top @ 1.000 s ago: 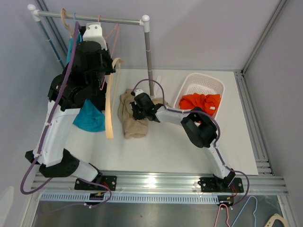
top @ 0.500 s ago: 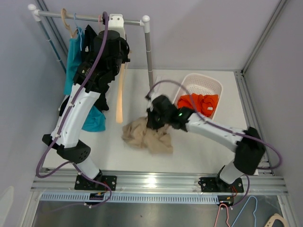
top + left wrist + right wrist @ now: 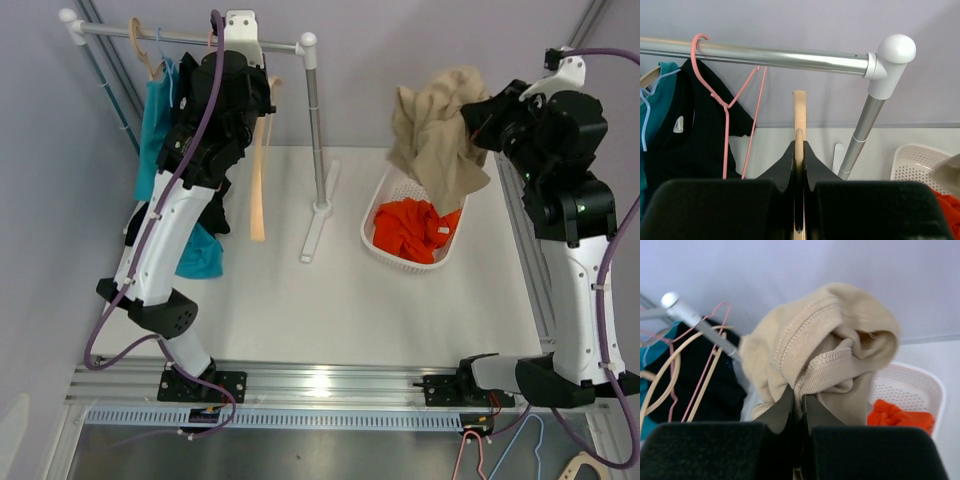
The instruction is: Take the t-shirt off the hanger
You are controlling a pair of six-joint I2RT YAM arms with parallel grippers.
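Note:
The beige t-shirt [image 3: 440, 140] hangs bunched from my right gripper [image 3: 478, 118], high above the white basket [image 3: 369, 216]. In the right wrist view the right gripper [image 3: 801, 397] is shut on a ribbed hem of the t-shirt [image 3: 825, 350]. My left gripper [image 3: 262, 95] is shut on a bare wooden hanger [image 3: 258, 190], held just below the rack rail [image 3: 180, 38]. In the left wrist view the hanger [image 3: 799, 115] stands pinched between the jaws of the left gripper [image 3: 799, 150], its top a little under the rail [image 3: 790, 57].
An orange garment [image 3: 410, 228] lies in the basket. A pink wire hanger [image 3: 722, 100], a black shirt [image 3: 690, 145] and a teal shirt [image 3: 155, 110] hang on the rail. The rack post [image 3: 317, 130] stands on the table between the arms.
My right arm has lifted the beige t-shirt off the table and swung it up and right over the basket. My left arm holds the hanger slightly higher by the rail.

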